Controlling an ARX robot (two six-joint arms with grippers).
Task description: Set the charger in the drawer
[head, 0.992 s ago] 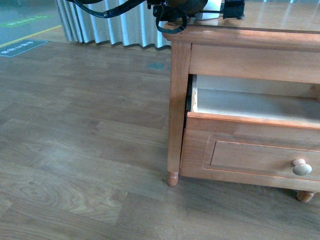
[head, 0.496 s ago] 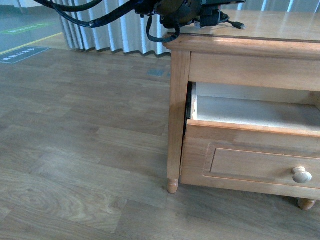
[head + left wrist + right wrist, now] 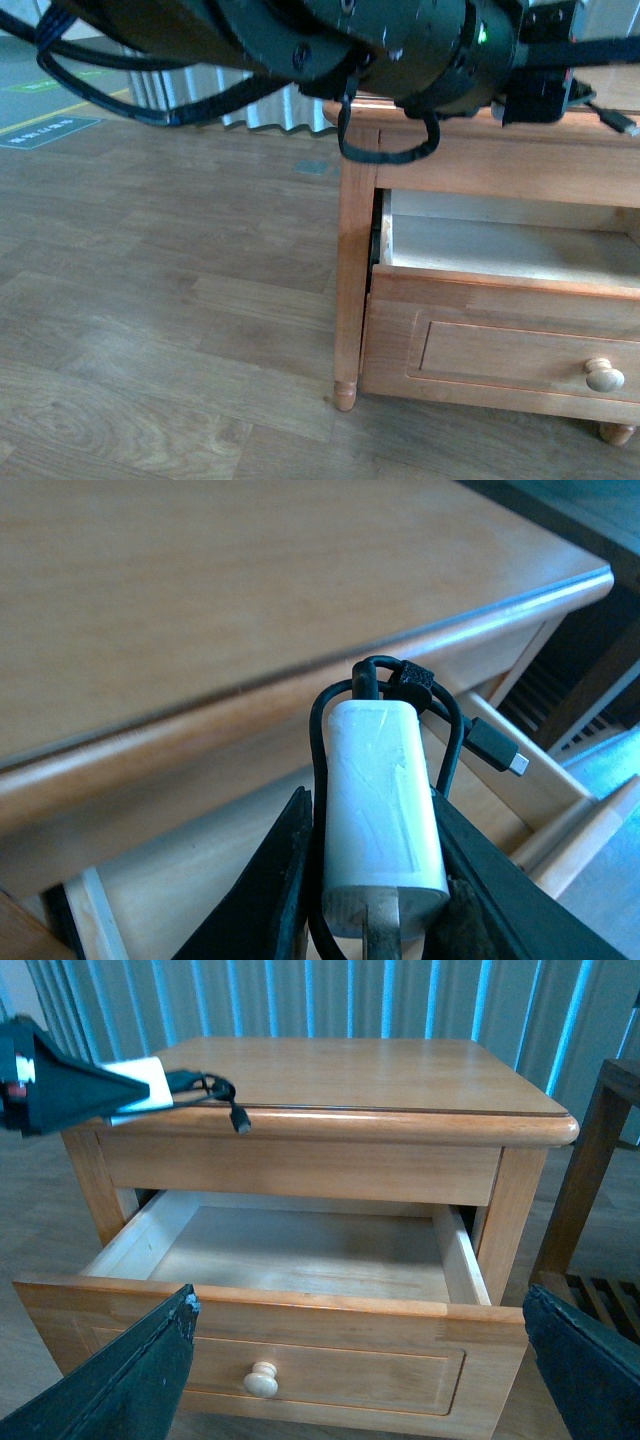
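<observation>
At the tabletop's point(image 3: 380, 1075) front edge, the left claw point(image 3: 369, 798) grips the charger point(image 3: 380, 825) above the open drawer point(image 3: 300, 1245); lowering and release remain.

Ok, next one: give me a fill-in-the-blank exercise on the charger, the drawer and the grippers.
Of the left gripper and right gripper, the ____ one clamps the small white rounded charger with its black cable.
The honey-coloured wooden drawer with the round pale knob is ____, not shut.
The right gripper holds ____.
Missing: left; open; nothing.
</observation>
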